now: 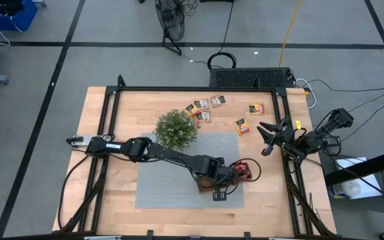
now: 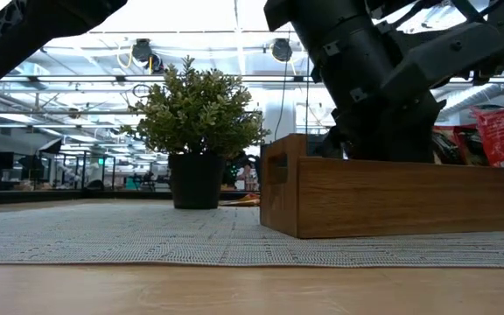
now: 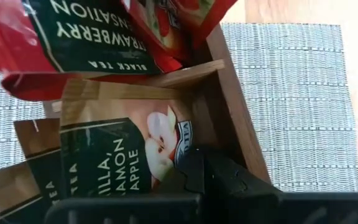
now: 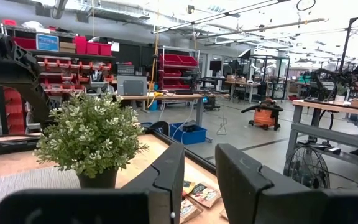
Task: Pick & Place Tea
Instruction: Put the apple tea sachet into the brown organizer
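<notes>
A red tea sachet (image 3: pixel 98 37) reads, upside down, "STRAWBERRY", "SATION" and "BLACK TEA". At its 6 o'clock, a brown sachet (image 3: pixel 120 149) reads "ILLA,", "AMON", "APPLE".

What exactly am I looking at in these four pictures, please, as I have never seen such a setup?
Two robot arms work at a wooden table. One camera looks down from above, one sits at table height, and one rides on each wrist. The left gripper is shut, down in a wooden tray on a grey mat, among tea sachets; whether it grips one I cannot tell. The right gripper waits at the table's right edge, holding nothing, fingers slightly parted. A potted plant stands mid-table, with more loose sachets lying beyond it.
</notes>
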Controlling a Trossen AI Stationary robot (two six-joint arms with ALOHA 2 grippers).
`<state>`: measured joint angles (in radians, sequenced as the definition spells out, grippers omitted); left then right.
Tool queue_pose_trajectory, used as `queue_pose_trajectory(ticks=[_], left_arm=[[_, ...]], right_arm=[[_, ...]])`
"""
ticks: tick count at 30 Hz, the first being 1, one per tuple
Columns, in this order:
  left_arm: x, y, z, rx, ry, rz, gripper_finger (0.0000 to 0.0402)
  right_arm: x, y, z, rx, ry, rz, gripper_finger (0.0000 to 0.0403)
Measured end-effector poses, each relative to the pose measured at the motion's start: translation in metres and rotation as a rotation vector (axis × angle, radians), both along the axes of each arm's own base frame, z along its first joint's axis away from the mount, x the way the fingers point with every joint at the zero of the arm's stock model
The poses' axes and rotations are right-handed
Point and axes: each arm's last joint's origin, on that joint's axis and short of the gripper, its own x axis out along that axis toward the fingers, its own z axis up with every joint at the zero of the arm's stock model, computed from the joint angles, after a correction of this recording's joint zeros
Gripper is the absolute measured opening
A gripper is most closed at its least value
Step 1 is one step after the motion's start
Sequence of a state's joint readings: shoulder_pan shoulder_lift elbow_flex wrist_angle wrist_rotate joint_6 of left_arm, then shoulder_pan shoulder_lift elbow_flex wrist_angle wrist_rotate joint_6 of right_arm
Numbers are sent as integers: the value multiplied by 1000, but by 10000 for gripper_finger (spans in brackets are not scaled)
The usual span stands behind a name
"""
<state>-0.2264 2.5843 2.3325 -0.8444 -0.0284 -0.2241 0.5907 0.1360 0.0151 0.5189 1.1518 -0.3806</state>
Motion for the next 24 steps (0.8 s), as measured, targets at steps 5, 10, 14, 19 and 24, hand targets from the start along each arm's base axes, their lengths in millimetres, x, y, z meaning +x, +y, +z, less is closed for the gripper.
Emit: queue_pose_trajectory(ticks=[5,10,14,19,24], left_arm=[[-2,-1,3,36,8,12,4],[-4,1,2,76,33,31,2],[-5,1,2,97,39,43,8],[-7,-1,5,136,35,45,3],[-11,-1,16,185,18,66,11]], right_arm=[[0,0,0,0,0,0,78],[0,0,0,0,0,0,78],[0,0,0,0,0,0,78],[0,0,0,-1,1,0,78],[0,0,0,0,-1,0,78]])
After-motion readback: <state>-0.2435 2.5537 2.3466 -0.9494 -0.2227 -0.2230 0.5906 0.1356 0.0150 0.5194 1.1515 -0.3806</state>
